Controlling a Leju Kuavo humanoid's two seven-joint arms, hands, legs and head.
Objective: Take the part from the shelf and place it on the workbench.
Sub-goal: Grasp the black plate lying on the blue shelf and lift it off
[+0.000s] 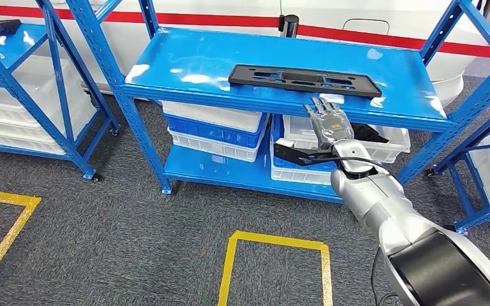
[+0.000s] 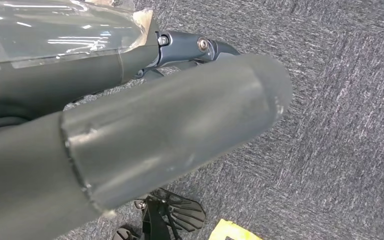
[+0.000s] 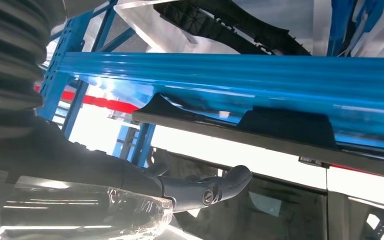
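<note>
While my right hand [image 1: 328,124] is up at the front edge of the blue shelf [image 1: 185,64], its fingers [image 1: 322,109] are stretched out flat and holding nothing. The black part [image 1: 303,80] lies flat on the top shelf, just past my fingertips (not touching, far as I can tell). My left hand [image 2: 130,135] hangs over grey carpet [image 2: 340,100]; can't tell its fingers' state.

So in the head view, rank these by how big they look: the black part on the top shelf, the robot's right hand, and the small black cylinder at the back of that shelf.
Largest to smallest, as they look:
1. black part, long and flat
2. right hand, though it is nearer the camera, which enlarges it
3. black cylinder, farthest back
</note>
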